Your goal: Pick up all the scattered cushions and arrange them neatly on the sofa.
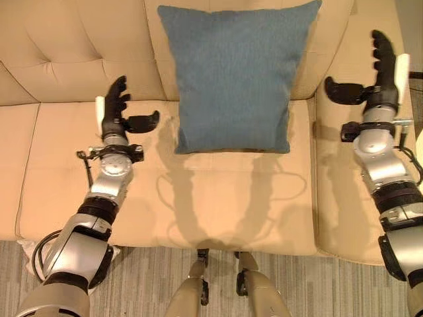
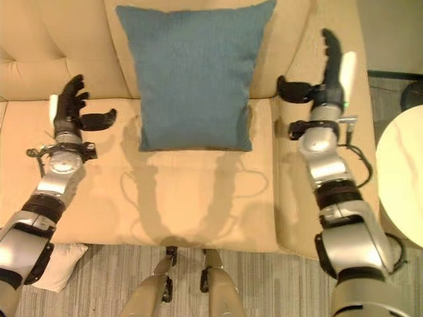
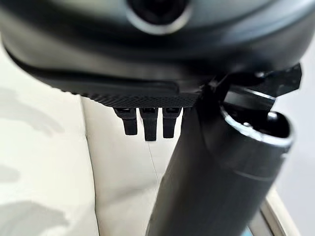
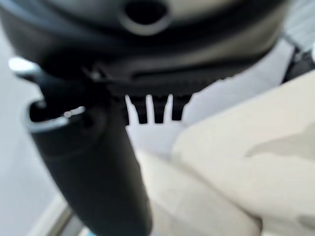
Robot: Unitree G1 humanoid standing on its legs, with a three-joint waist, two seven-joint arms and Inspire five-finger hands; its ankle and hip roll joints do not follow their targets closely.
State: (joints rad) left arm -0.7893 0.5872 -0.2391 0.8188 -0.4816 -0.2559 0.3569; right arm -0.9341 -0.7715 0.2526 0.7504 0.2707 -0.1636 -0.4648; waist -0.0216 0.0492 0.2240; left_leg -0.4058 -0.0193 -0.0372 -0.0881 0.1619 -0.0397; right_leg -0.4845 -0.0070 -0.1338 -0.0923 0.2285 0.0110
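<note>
Hidden or cut off: the top edge of the blue cushion (image 1: 234, 76) runs to the upper border of the head views, so its upper corners are only partly seen. A pale cushion (image 2: 61, 264) lies on the floor (image 2: 99, 284) at the sofa's front left corner; the left arm covers part of it and only one rounded end shows, so its full shape cannot be made out. At the right edge of the right eye view a round white table (image 2: 403, 178) is cut off by the frame.

Blue cushion: plain teal-blue fabric, roughly square, wider at the top than at the bottom. It stands upright on the right-end seat of the beige sofa (image 1: 59, 172), leaning back against the backrest, its lower edge resting on the seat cushion.

Left hand (image 1: 117, 112): held over the seat to the left of the blue cushion, near it but apart, fingers (image 1: 119, 89) loosely extended, thumb pointing toward the cushion. It holds nothing.

Right hand (image 1: 380, 82): raised over the right armrest, to the right of the blue cushion and apart from it, fingers straight, thumb spread toward the cushion. Nothing held.

Wrist views: short dark fingertips of each hand against pale upholstery, nothing between them.
</note>
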